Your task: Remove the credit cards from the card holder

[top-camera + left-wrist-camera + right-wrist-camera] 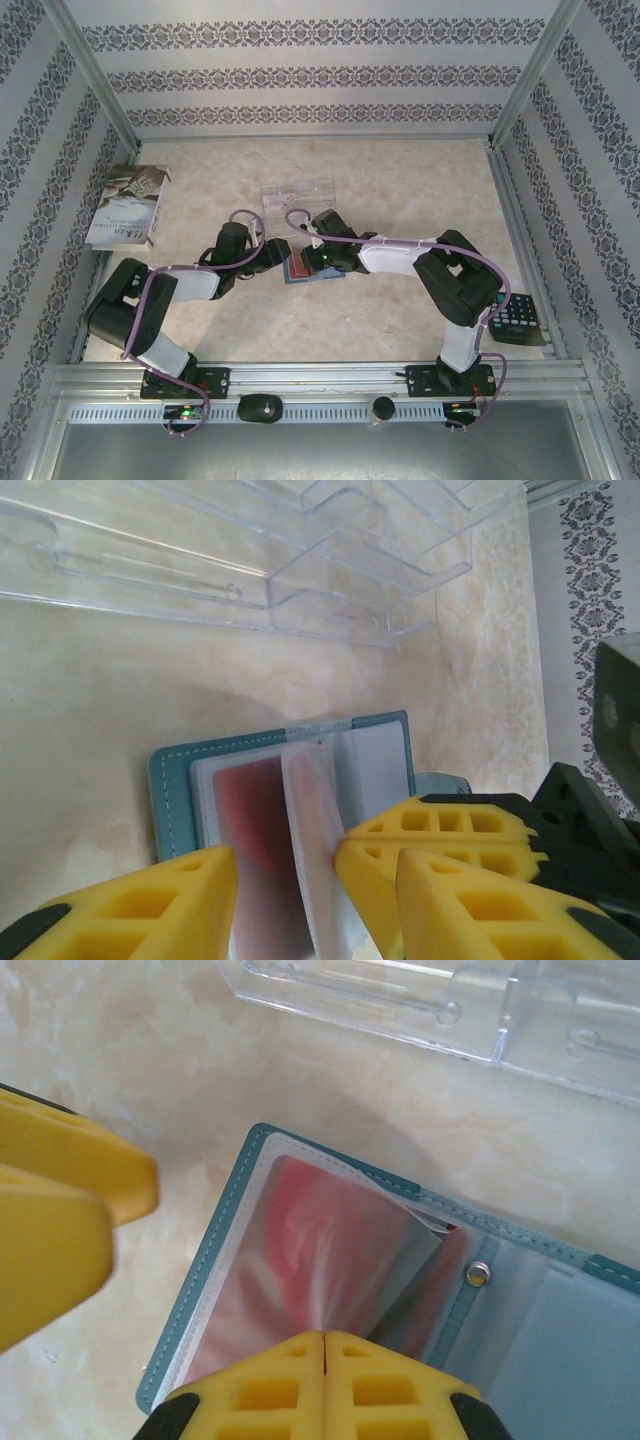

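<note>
The teal card holder (298,272) lies open on the table's middle, its stitched edge (172,780) (232,1212) plain in both wrist views. A red credit card (255,815) (300,1245) shows through a frosted sleeve inside it. My right gripper (318,262) (325,1338) is shut, its tips pinching a raised clear sleeve page of the holder. My left gripper (278,255) (318,868) stands open just off the holder's left edge, the lifted sleeve ahead of its fingers. Any other cards are hidden in the sleeves.
A clear plastic tray (298,195) (300,570) (450,1010) sits just beyond the holder. A white booklet (128,207) lies at the far left, and a black calculator (515,318) at the right edge. Metal frame rails and patterned walls enclose the table.
</note>
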